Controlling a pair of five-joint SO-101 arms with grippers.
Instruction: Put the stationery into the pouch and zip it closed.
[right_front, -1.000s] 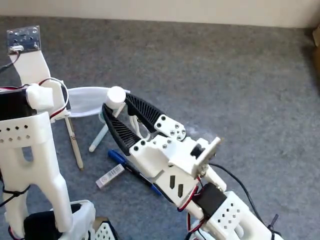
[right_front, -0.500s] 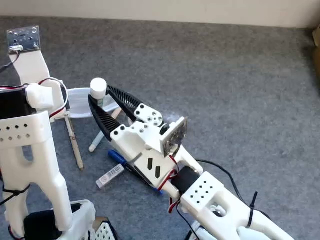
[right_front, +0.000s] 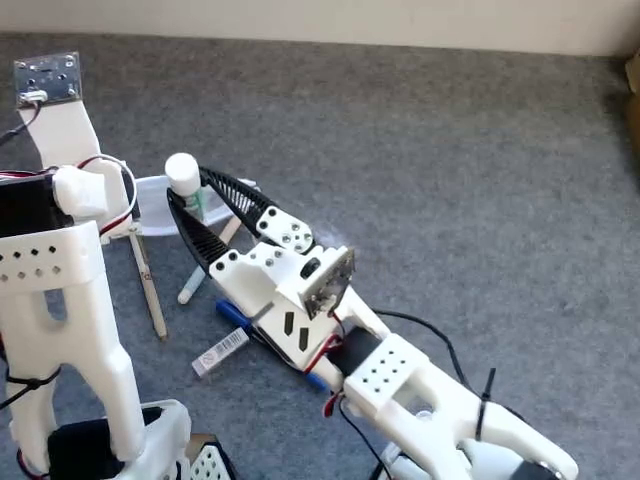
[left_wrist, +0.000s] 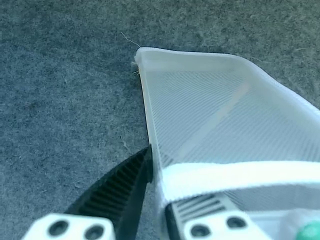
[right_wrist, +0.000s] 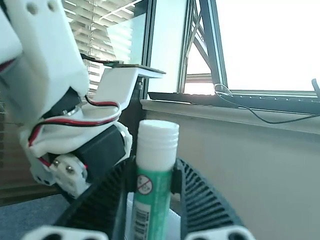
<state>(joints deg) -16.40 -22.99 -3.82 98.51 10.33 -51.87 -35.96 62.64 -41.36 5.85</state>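
My right gripper (right_front: 190, 192) is shut on an upright glue stick (right_front: 183, 173) with a white cap and green body, clamped between the fingers in the right wrist view (right_wrist: 152, 185). It hangs over the translucent white mesh pouch (right_front: 155, 205) on the grey carpet. My left gripper (left_wrist: 155, 167) is shut on the pouch's rim (left_wrist: 235, 175), one black finger (left_wrist: 120, 187) outside the mesh. The glue stick's green end (left_wrist: 311, 233) shows at that view's corner. On the carpet lie a wooden pencil (right_front: 148, 282), a white pen (right_front: 193, 282), a blue pen (right_front: 236, 316) and a small white labelled stick (right_front: 220, 352).
The left arm's white body (right_front: 60, 300) stands tall at the left, close to the pouch. Open grey carpet (right_front: 480, 180) stretches to the right and back, up to a pale wall edge.
My right gripper has carried the glue stick leftwards and a little back, from beside the pouch to over its open end. The left arm and pouch have stayed put.
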